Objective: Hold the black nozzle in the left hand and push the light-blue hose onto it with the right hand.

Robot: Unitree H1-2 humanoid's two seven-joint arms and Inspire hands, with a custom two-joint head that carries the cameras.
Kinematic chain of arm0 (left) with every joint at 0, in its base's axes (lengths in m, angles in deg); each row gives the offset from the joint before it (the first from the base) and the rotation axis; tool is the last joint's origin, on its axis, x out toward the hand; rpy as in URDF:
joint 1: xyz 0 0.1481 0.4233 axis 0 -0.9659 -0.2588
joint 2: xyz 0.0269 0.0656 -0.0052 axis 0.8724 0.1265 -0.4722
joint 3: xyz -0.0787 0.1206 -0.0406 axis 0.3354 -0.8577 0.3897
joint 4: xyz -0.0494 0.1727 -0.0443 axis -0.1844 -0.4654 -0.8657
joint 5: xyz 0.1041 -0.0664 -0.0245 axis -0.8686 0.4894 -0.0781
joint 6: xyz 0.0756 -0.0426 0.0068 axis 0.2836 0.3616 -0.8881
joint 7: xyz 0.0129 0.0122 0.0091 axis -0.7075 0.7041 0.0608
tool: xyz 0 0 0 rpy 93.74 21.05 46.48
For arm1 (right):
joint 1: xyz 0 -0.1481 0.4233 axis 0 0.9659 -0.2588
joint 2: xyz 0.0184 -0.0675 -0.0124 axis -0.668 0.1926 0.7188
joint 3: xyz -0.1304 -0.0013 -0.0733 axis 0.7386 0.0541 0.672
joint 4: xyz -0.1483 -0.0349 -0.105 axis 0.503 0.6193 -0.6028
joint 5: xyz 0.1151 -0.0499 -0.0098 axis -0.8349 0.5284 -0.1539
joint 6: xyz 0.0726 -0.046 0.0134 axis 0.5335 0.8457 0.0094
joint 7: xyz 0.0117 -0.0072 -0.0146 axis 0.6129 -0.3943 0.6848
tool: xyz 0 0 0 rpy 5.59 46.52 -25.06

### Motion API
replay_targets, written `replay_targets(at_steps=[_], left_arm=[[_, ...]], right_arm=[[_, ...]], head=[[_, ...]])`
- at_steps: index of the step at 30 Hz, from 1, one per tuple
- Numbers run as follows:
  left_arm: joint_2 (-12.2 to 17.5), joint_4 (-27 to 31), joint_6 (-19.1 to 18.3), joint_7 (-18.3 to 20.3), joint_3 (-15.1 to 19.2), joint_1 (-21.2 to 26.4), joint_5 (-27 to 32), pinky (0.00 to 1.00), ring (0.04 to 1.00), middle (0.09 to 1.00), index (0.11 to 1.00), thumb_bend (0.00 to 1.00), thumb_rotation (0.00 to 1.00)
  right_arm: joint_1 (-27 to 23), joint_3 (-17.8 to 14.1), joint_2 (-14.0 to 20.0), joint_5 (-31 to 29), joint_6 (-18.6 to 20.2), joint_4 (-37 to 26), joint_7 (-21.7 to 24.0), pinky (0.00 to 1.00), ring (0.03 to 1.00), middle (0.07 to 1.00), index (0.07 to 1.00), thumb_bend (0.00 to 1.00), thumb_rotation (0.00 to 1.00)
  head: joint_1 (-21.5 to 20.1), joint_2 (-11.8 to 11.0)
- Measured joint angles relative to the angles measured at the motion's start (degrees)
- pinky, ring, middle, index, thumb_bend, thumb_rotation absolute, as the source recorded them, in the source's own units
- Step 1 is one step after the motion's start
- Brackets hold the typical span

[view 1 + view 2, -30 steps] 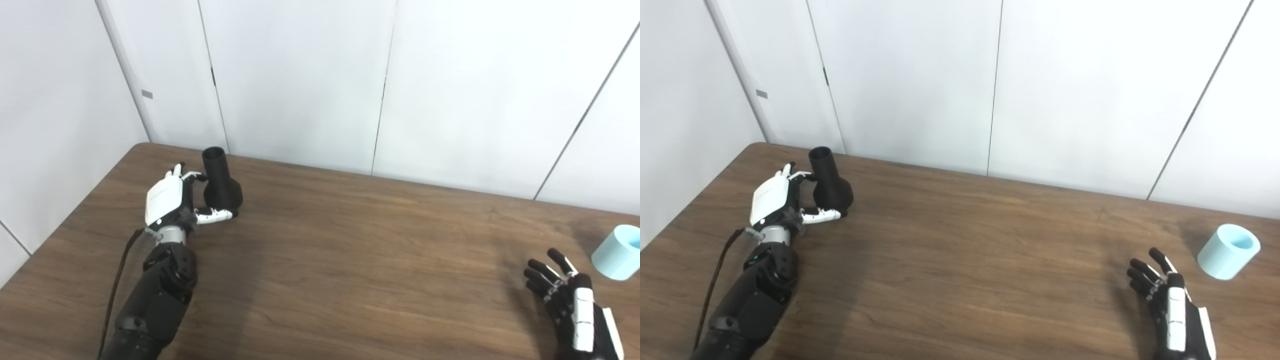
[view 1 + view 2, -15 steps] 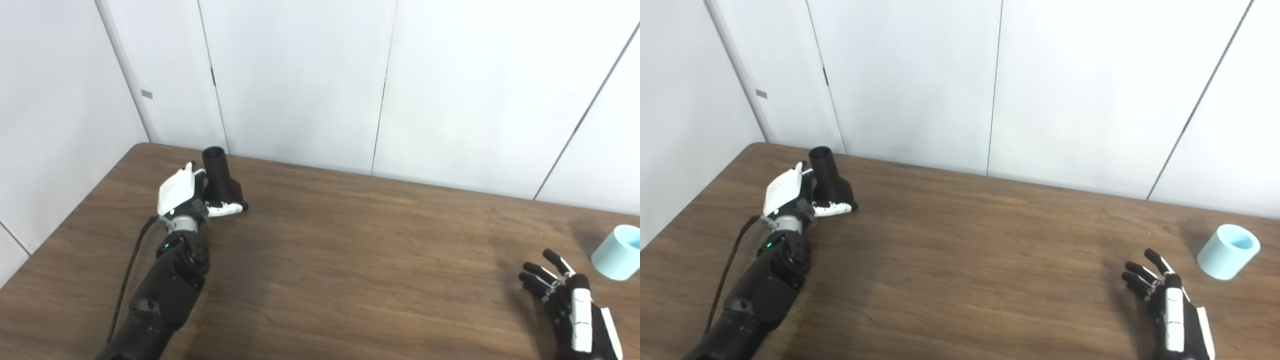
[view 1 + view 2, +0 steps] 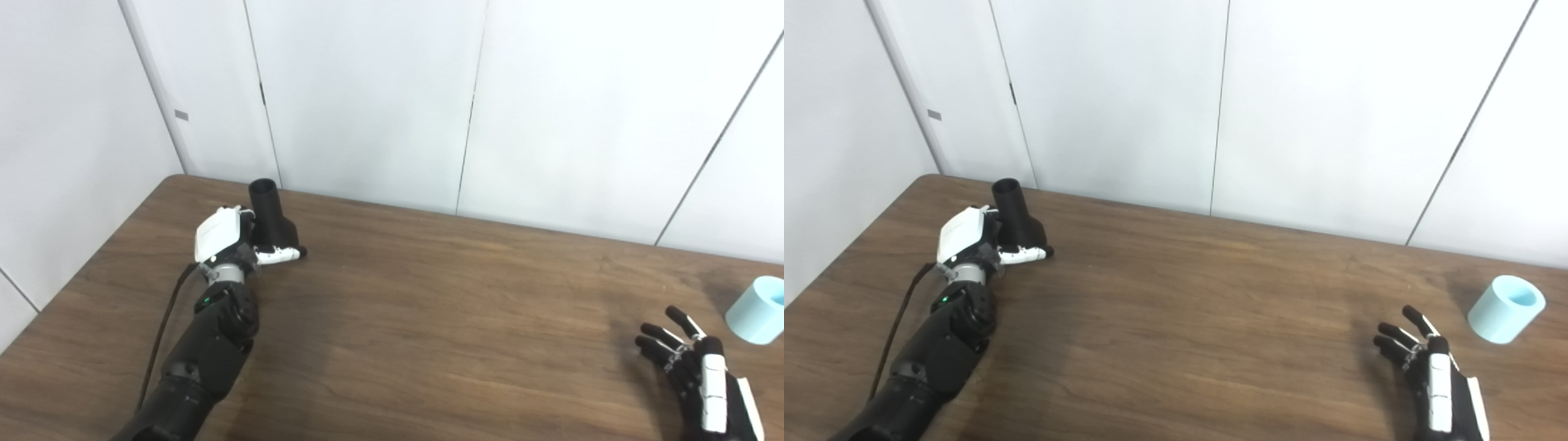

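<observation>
At the far left of the brown wood-grain tabletop [image 3: 429, 318] we see our left hand [image 3: 228, 236] wrapped around the wide lower body of the black nozzle [image 3: 269, 214]. The nozzle stands upright on the tabletop near its back left corner, with its narrower round neck pointing up and its open mouth showing. Our thumb lies across the front of the nozzle's base and the fingers curl behind it, so the hand is closed on the nozzle, which rests on the surface. The black forearm [image 3: 202, 349] runs from the lower left edge up to that hand, with a dark cable [image 3: 162, 334] trailing beside it.

The middle of the tabletop lies between the two hands, well apart from both. Toward the lower right we see our right hand [image 3: 1433, 367], palm side turned inward, fingers spread and holding nothing, just above the surface. Near it, further right and a little further back, the light-blue hose [image 3: 1507, 308] sits on the tabletop as a short cylinder with its open end tilted upward, not touching the hand.
</observation>
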Motion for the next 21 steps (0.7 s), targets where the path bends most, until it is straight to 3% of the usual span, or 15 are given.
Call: replay_targets(at_steps=[8, 9, 11, 21], left_arm=[[0.42, -0.40, -0.80, -1.10, -1.34, 0.00, -1.85, 1.00, 0.967, 0.821, 0.546, 0.91, 0.10], [0.45, -0.41, -0.81, -1.18, -1.38, 0.00, -1.87, 1.00, 0.966, 0.817, 0.518, 0.72, 0.08], [0.49, -0.46, -0.79, -1.25, -1.47, 0.00, -1.88, 1.00, 0.956, 0.799, 0.492, 0.57, 0.06], [0.59, -0.79, -0.58, -1.51, -1.92, -0.02, -1.95, 1.00, 0.912, 0.747, 0.481, 0.52, 0.05]], right_arm=[[0.17, -0.05, 0.00, -0.29, 0.22, -0.19, 0.02, 0.75, 0.698, 0.715, 0.836, 0.42, 1.00], [0.18, -0.07, 0.00, -0.36, 0.22, -0.20, 0.03, 0.76, 0.698, 0.713, 0.835, 0.42, 1.00], [0.19, -0.08, 0.00, -0.41, 0.22, -0.20, 0.03, 0.75, 0.698, 0.712, 0.835, 0.42, 1.00], [0.18, -0.06, 0.00, -0.51, 0.33, -0.21, 0.03, 0.75, 0.700, 0.719, 0.835, 0.44, 1.00]], head=[[-0.17, 0.35], [-0.18, 0.35], [-0.18, 0.35], [-0.26, 0.26]])
